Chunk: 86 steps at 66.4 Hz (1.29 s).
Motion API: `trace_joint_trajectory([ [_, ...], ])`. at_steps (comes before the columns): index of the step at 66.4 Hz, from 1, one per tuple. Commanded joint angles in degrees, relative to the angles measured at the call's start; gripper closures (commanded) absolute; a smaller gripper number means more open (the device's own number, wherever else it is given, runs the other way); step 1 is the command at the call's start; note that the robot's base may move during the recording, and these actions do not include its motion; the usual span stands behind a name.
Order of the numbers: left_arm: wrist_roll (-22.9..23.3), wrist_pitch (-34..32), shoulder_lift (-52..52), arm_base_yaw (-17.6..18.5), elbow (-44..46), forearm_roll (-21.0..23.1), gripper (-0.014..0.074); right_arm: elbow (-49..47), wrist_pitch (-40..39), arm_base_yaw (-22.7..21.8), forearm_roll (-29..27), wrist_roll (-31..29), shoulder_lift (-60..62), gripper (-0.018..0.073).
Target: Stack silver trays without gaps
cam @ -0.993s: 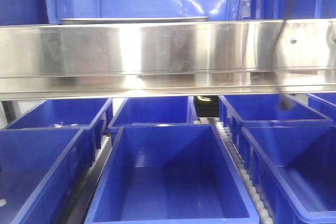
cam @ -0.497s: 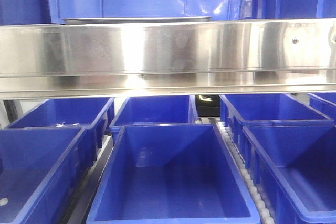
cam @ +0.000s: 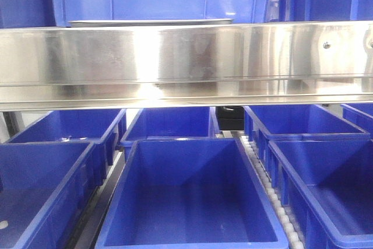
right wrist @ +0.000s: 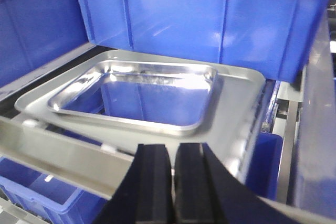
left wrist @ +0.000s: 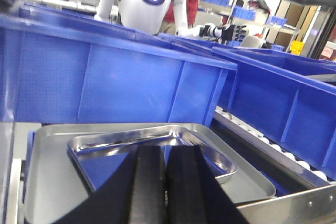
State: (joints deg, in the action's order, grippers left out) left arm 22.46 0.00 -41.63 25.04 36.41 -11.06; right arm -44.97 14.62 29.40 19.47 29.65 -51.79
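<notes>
Item: small silver tray, lying inside the large silver tray on the upper shelf, behind the steel shelf rail. We judge the stacking largely done; flush seating unconfirmed. Left hand and right hand: both clenched, empty.

two silver trays, nested: small shiny tray sits inside the larger matte tray, skewed, not square to it. both open side up, on the upper shelf in front of a blue bin.
</notes>
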Motion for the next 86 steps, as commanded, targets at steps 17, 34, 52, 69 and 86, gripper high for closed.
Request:
trace_joint_trajectory([
  [17,-0.11,0.89,6.45,-0.03,-0.37,-1.53,0.0605,2.15,-2.28,-0.02,0.75,-0.81,9.84,0.0577],
  [34,-0.11,-2.72,7.56,-2.95,-2.09,-7.17,0.0605,3.57,-6.79,-4.34,3.4,-0.81,9.87,0.0577],
  [52,0.03,5.3,37.53,-16.31,-24.1,-3.17,0.06,28.31,-15.49,-19.17,3.04,-0.71,30.84,0.0577],
  [69,0.03,10.1,41.63,-16.31,-24.52,-3.42,0.0601,31.29,-8.49,-19.17,3.04,-0.71,44.36,0.0577],
  [86,0.03,10.01,41.63,-16.31,-24.52,-3.71,0.0602,31.29,-4.38,-19.17,3.04,-0.71,51.79,0.0577],
])
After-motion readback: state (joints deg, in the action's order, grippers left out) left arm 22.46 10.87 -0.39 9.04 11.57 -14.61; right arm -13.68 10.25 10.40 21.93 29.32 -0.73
